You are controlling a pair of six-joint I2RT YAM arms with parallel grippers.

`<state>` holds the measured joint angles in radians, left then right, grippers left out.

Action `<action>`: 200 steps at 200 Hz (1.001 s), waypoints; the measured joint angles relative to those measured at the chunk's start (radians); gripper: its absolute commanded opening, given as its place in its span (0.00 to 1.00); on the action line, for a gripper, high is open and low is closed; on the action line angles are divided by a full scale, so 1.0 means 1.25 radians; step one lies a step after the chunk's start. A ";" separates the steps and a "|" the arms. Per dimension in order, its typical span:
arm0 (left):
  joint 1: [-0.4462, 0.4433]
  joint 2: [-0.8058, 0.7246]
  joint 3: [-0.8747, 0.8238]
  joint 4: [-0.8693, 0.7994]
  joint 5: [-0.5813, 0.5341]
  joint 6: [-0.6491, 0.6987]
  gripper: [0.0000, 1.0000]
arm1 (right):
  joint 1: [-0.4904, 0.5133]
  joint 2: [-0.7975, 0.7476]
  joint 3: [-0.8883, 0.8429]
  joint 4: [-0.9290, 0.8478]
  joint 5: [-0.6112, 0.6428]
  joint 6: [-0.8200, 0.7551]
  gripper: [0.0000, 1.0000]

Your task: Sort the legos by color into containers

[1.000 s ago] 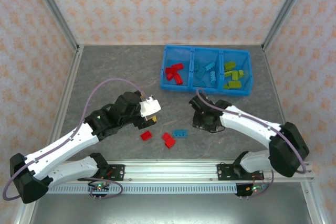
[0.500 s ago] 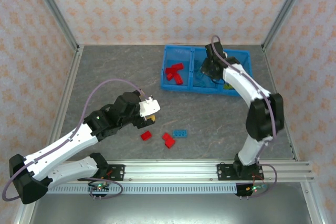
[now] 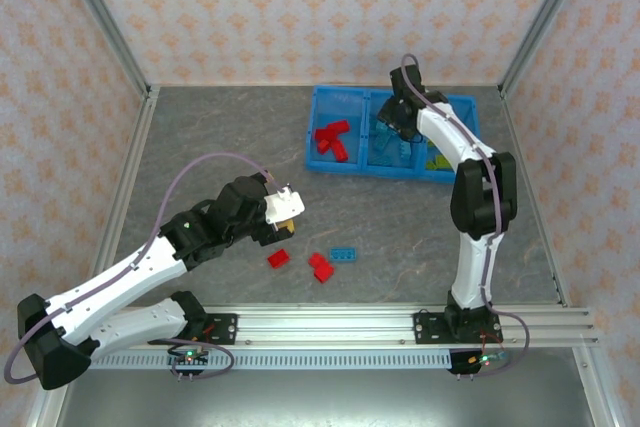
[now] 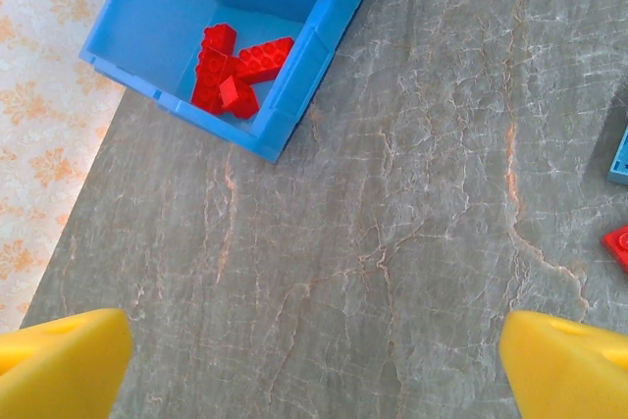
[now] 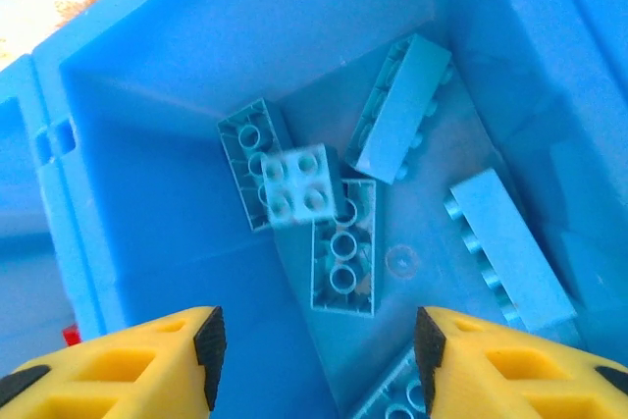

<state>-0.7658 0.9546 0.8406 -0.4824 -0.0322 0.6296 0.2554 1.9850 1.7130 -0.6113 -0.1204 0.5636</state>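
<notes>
Bricks already in the tray (image 3: 340, 107) are grouped by colour. Red bricks (image 3: 332, 139) sit in the left compartment (image 4: 186, 36), light blue bricks (image 5: 343, 242) in the middle compartment (image 5: 147, 144), and lime green bricks (image 3: 437, 160) in the right one, partly hidden by the right arm (image 3: 470, 197).

That arm is stretched far across the table (image 3: 200, 147) so that the right gripper (image 5: 316, 340) hangs directly over the middle compartment. Its yellow fingers (image 5: 147, 365) are spread apart with nothing between them. The pose suits a release into the blue section. The small square brick (image 5: 299, 183), lying askew on top of two longer ones just ahead of the fingers, looks dropped rather than placed.

Four legos lie loose on the table near the arm bases: a red brick (image 3: 278, 259), two more red bricks touching each other and a light blue plate (image 3: 345, 253) just beside them.

The left gripper (image 4: 316, 365) hovers over bare table a little beyond them, its fingers wide apart and empty. In its wrist view only slivers of the blue plate and one red brick show at the right edge, well off the gap between the fingers, while the red compartment lies ahead to the upper left. It seems parked close to the loose pieces and ready to collect them. It would need to shift sideways over one before closing.
</notes>
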 measured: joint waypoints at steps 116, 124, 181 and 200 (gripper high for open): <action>0.064 0.204 0.231 -0.131 -0.002 -0.260 0.87 | 0.161 -0.471 -0.337 -0.012 -0.206 -0.184 0.73; 0.064 0.225 0.254 -0.142 0.007 -0.310 0.84 | 0.158 -0.478 -0.338 -0.020 -0.206 -0.194 0.74; 0.057 0.278 0.143 -0.226 0.065 -0.572 0.79 | 0.156 -0.449 -0.321 -0.043 -0.205 -0.246 0.76; 0.052 0.305 0.099 -0.236 0.086 -0.609 0.78 | 0.156 -0.424 -0.320 -0.044 -0.211 -0.249 0.77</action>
<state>-0.7006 1.3357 0.9638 -0.7769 0.0757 -0.1318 0.4507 1.4548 1.3132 -0.6659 -0.3836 0.2523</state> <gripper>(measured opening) 0.791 0.763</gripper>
